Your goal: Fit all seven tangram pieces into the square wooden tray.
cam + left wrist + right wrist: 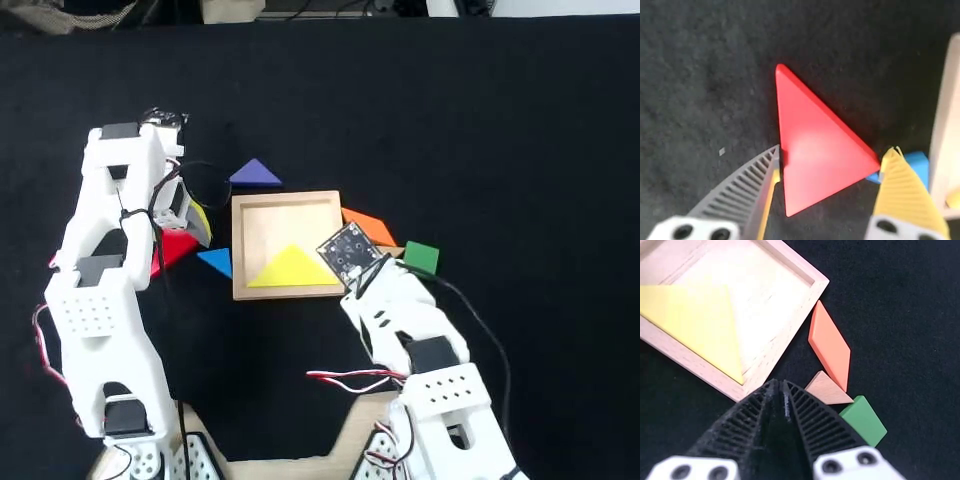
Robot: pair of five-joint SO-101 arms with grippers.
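Observation:
The square wooden tray point(287, 204) lies mid-table with a large yellow triangle point(290, 268) inside along its near side. A red triangle point(815, 150) lies flat on the black cloth left of the tray. My left gripper point(835, 152) is open and straddles it, one fingertip close on each side. The right gripper point(783, 385) is shut and empty, hovering over the tray's near right corner point(782, 337). Beside it lie an orange parallelogram point(830, 345), a small tan triangle point(827, 390) and a green square point(865, 420). The blue triangle point(215, 260) sits just left of the tray, and the purple triangle point(255, 173) behind it.
Black cloth covers the table. The left arm point(110, 250) stands over the red piece and partly hides it from above. Open cloth stretches across the back and far right. A pale board edge point(290, 465) shows between the arm bases.

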